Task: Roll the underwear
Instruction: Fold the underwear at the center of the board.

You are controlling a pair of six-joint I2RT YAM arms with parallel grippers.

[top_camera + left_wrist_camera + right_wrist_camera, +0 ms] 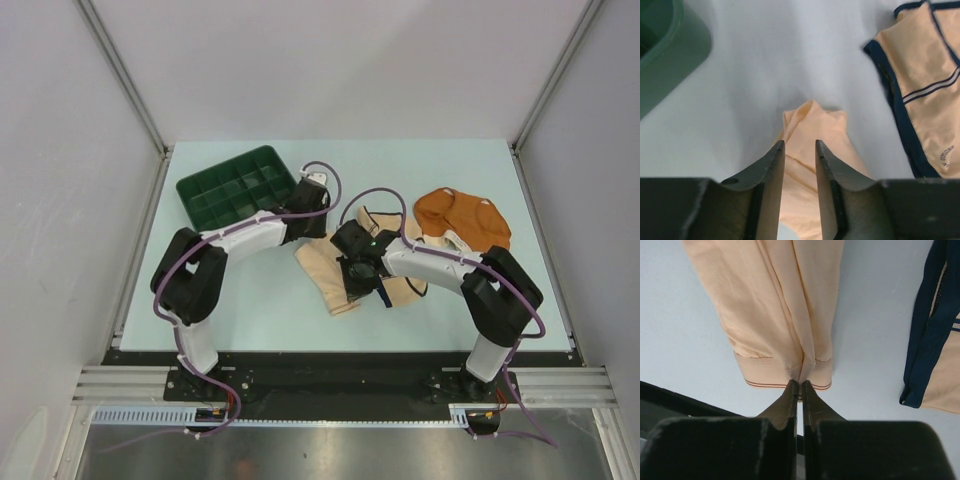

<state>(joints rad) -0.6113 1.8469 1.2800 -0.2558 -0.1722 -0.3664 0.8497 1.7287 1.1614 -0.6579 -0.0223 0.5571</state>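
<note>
The pale peach underwear (pixel 328 278) lies folded into a long strip mid-table between the two arms. My right gripper (pixel 800 383) is shut on the middle of its striped waistband (pixel 760 375). My left gripper (pixel 799 146) hovers over the strip's other, narrow end (pixel 812 120), jaws a little apart, the cloth showing in the gap and not pinched. The cream underwear with dark trim (pixel 378 220) lies just beyond, and shows at the right edge of the left wrist view (pixel 925 95). The rust-orange underwear (pixel 462 218) lies at the back right.
A dark green compartment tray (pixel 240 187) stands at the back left, close to the left arm's wrist; its corner (pixel 670 55) shows in the left wrist view. Grey walls close in the pale table (pixel 250 300) on three sides.
</note>
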